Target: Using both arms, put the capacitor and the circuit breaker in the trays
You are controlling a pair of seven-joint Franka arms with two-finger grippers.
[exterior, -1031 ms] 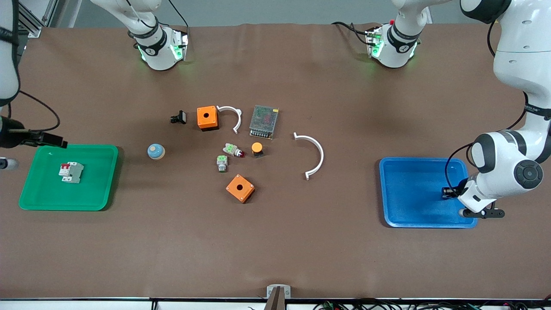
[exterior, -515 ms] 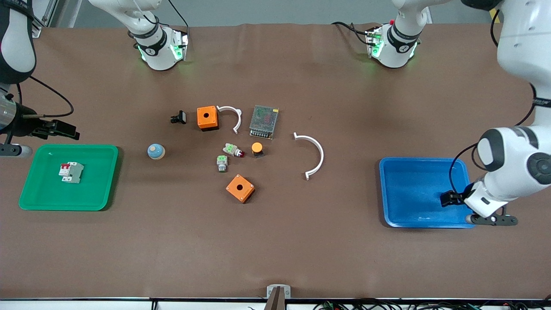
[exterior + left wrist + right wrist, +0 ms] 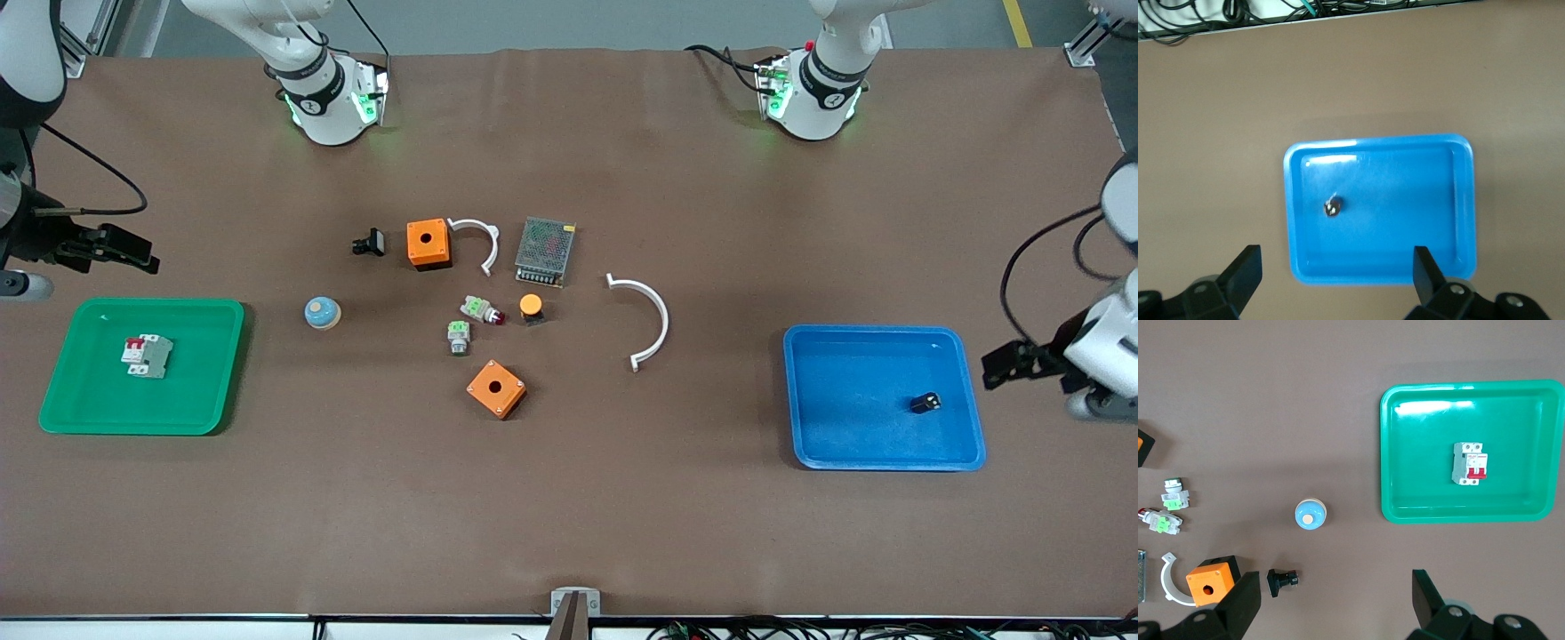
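The capacitor [image 3: 925, 402], a tiny black cylinder, lies in the blue tray [image 3: 853, 427], toward the tray's left-arm end; it also shows in the left wrist view [image 3: 1333, 207] in the tray [image 3: 1405, 200]. My left gripper [image 3: 1009, 364] is open and empty, raised over the table just off that tray's end [image 3: 1335, 273]. The grey circuit breaker [image 3: 147, 356] with red levers lies in the green tray [image 3: 196, 382], as the right wrist view [image 3: 1469, 463] shows. My right gripper [image 3: 124, 249] is open and empty, up over the table beside the green tray [image 3: 1418, 453].
In the table's middle lie two orange boxes [image 3: 428, 244] [image 3: 496, 388], two white curved pieces [image 3: 647, 320] [image 3: 480, 240], a mesh-topped metal unit [image 3: 545, 251], a blue domed button [image 3: 322, 313], an orange-capped button [image 3: 531, 308], two green-topped parts [image 3: 458, 337] and a black clip [image 3: 369, 242].
The left gripper has let go of the capacitor, risen and drawn off the blue tray toward the left arm's end; the capacitor stays in the tray. The right gripper rose slightly.
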